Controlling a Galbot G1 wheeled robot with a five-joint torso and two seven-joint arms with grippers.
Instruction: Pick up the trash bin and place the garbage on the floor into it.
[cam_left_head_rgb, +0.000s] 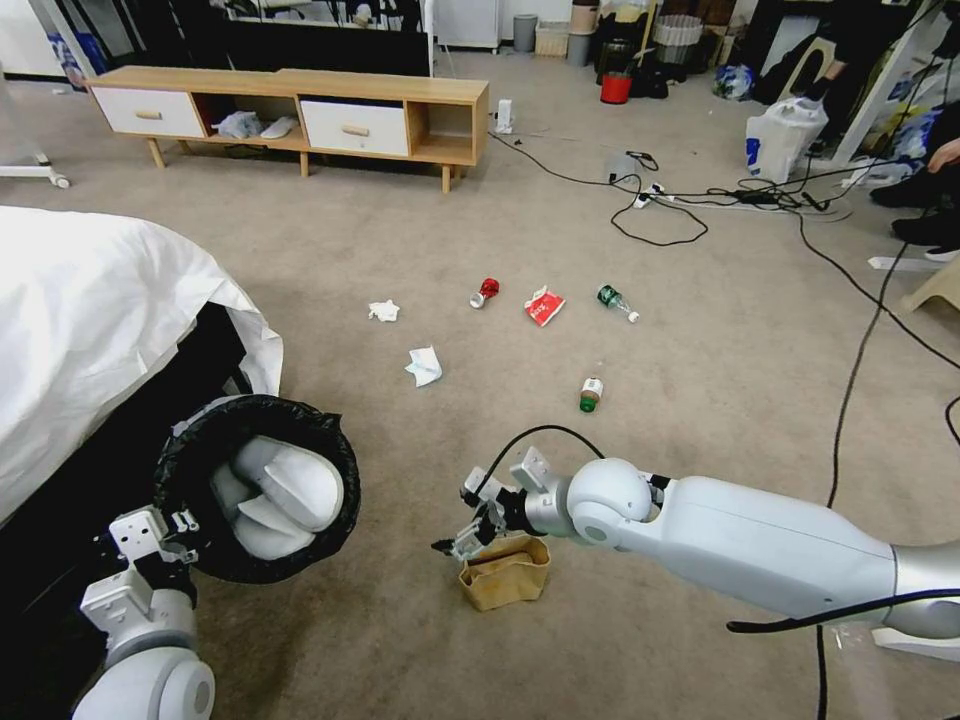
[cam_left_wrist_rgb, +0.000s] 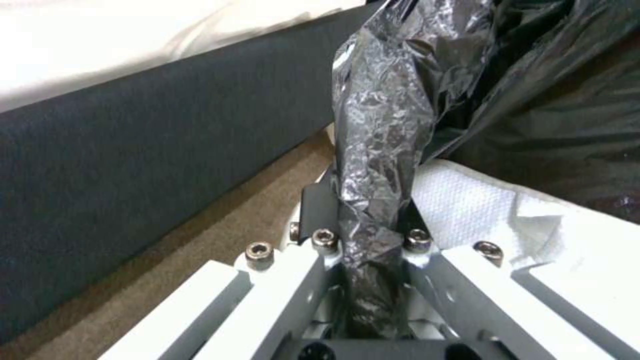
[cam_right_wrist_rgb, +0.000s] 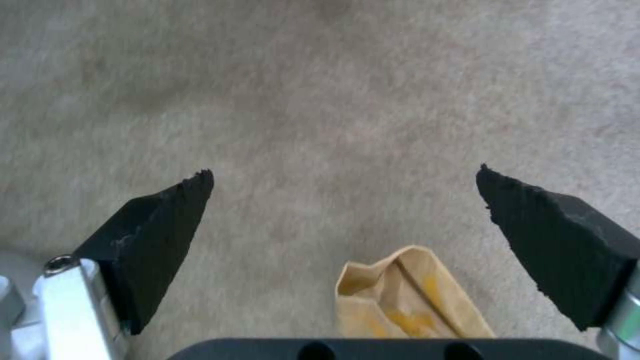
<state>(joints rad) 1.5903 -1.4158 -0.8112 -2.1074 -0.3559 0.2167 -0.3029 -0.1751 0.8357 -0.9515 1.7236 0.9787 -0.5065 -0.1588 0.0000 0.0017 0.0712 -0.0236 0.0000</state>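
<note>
Crinkly-lined round trash bin (cam_left_head_rgb: 255, 487) pinched by left tool (cam_left_wrist_rgb: 363, 225); right tool (cam_right_wrist_rgb: 343, 200) spread over crumpled paper bag (cam_left_head_rgb: 505, 572).

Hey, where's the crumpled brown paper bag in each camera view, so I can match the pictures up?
Head view: the brown paper bag lies on the carpet, low and centre, just below the open right gripper.
Left wrist view: not in it; here the left gripper clamps the trash bin liner.
Right wrist view: at the bottom edge, between the fingers.
Shared landmark: the beige carpet.

Bare carpet (cam_left_head_rgb: 420, 230) around litter; cables (cam_left_head_rgb: 660, 215) beyond
</note>
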